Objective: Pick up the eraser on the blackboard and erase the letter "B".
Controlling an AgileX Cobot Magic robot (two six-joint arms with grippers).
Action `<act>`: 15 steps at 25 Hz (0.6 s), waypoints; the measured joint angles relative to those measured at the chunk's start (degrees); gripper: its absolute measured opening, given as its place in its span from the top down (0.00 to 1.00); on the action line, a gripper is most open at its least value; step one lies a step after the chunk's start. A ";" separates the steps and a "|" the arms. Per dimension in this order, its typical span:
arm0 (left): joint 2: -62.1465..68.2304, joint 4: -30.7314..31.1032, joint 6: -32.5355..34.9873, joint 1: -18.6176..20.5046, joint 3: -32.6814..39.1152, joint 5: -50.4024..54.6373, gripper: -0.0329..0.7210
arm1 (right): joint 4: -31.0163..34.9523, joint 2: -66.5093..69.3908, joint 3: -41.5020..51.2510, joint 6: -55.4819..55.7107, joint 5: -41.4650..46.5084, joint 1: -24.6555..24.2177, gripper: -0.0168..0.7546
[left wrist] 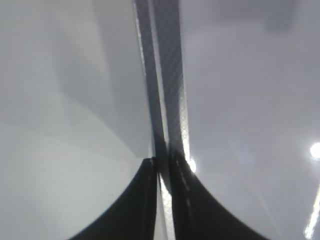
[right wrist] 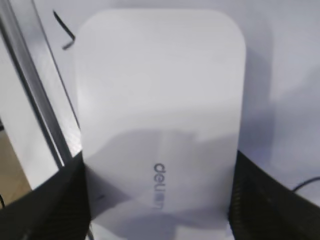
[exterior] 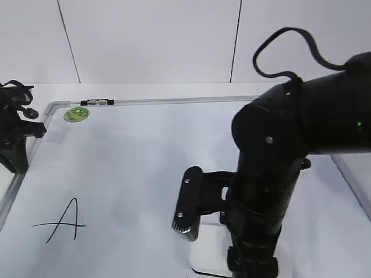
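The eraser (right wrist: 160, 100), a white rounded block with small dark lettering, lies flat on the blackboard (exterior: 145, 150). My right gripper (right wrist: 159, 172) is shut on the eraser, one black finger against each long side. In the exterior view the right arm stands over the board's near right part, and a white corner of the eraser (exterior: 206, 258) shows under the finger (exterior: 186, 205). The arm hides the letter "B" there. A short black stroke (right wrist: 65, 32) shows on the board just past the eraser. My left gripper (left wrist: 161, 162) is shut and empty above the board's frame (left wrist: 170, 100).
The letter "A" (exterior: 61, 223) is written at the board's near left. A round green sticker (exterior: 76, 114) and a small marker clip (exterior: 95, 102) sit at the far left corner. The left arm (exterior: 14, 145) rests at the board's left edge.
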 joint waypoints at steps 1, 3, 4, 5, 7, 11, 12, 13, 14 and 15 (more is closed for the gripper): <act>0.00 0.00 0.00 0.00 0.00 0.00 0.89 | -1.04 -0.98 0.89 0.00 -0.12 -0.56 0.25; 0.00 0.00 0.00 0.00 0.00 0.00 0.89 | -2.44 -1.75 1.62 -0.28 -0.12 -0.96 0.25; 0.00 0.00 0.00 0.00 0.00 0.00 0.89 | -2.73 -1.76 1.80 -0.81 -0.12 -1.01 0.25; 0.00 0.00 0.00 0.00 0.00 0.00 0.89 | -2.73 -1.85 1.89 -1.09 -0.12 -1.01 0.25; 0.00 0.00 0.00 0.00 0.00 0.00 0.89 | -2.73 -1.98 2.04 -1.78 -0.50 -1.01 0.25; 0.00 0.00 0.00 0.00 0.00 0.00 0.89 | -3.37 -2.01 2.18 -5.38 -1.80 -1.01 0.25; 0.00 0.00 0.00 0.00 0.00 -0.04 0.89 | -3.37 -2.01 2.18 -6.41 -2.25 -1.01 0.25; 0.00 0.00 0.00 0.00 0.00 -0.13 0.89 | -3.37 -2.11 2.18 -7.50 -2.48 -1.01 0.25; 0.00 0.00 0.00 0.00 0.00 -0.13 0.89 | -3.37 -2.11 2.24 -8.42 -2.89 -1.01 0.25; 0.00 0.00 0.00 0.00 0.00 -0.28 0.89 | -3.37 -2.11 2.32 -9.24 -3.16 -1.01 0.25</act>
